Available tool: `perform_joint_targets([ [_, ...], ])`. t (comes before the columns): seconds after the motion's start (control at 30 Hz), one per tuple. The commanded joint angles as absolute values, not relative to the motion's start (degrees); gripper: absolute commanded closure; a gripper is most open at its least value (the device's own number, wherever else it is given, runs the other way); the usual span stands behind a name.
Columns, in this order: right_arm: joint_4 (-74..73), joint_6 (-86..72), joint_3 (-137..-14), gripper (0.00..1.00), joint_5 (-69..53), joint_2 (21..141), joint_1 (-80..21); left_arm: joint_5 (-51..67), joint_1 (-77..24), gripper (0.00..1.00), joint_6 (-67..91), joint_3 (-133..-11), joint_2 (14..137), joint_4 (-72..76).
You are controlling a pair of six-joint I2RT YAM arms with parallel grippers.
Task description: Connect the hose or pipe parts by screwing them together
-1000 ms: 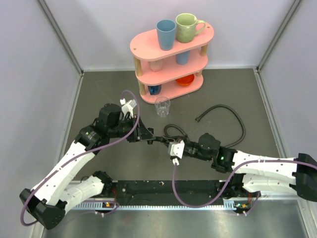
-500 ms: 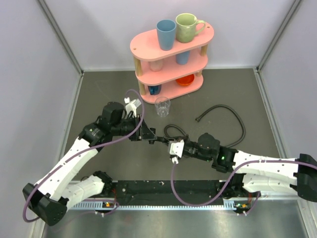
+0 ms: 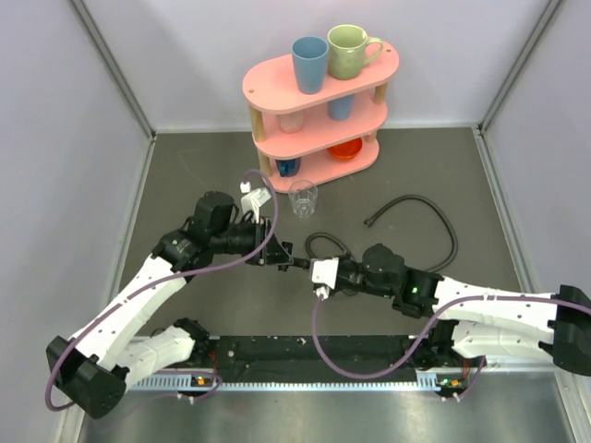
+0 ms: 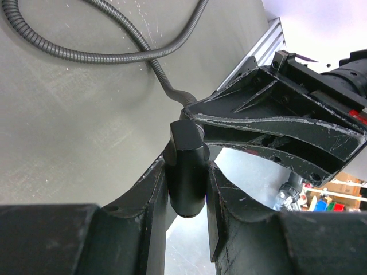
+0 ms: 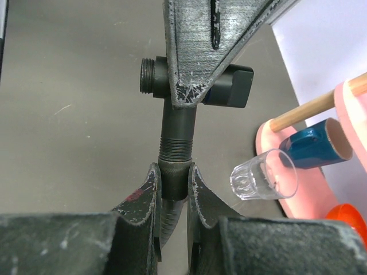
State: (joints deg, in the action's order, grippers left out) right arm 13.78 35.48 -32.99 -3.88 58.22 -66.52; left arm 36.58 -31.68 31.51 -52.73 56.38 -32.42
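left end effector [image 4: 187,172] clamping black T-fitting [image 5: 178,123], right end effector [image 5: 174,169] pinching hose end nut [image 5: 174,179], threads meeting just ahead of it

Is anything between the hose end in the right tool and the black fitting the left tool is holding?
Nothing visible. The hose end in the right tool meets the black fitting directly; the clear glass stands aside.

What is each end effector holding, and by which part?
The left end effector clamps the black T-shaped fitting across its body; the right end effector grips the corrugated hose by its end collar, below the fitting's thread.
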Motion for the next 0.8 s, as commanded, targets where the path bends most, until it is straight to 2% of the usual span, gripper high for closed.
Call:
perform_joint_targets([
  [0.0, 21.63, 32.79, -40.34, 1.00, -17.57, 59.23, -66.89, 43.24, -32.96, 1.00, 27.60, -50.01, 55.02, -18.47],
  [0.57, 19.69, 24.70, -45.17, 1.00, -33.13, 63.46, -59.33, 50.00, -33.13, 1.00, 18.82, -42.63, 54.14, -4.40],
  [0.77, 20.13, 21.71, -45.97, 1.00, -37.79, 64.60, -56.25, 52.81, -33.31, 1.00, 15.13, -42.19, 55.11, -4.04],
])
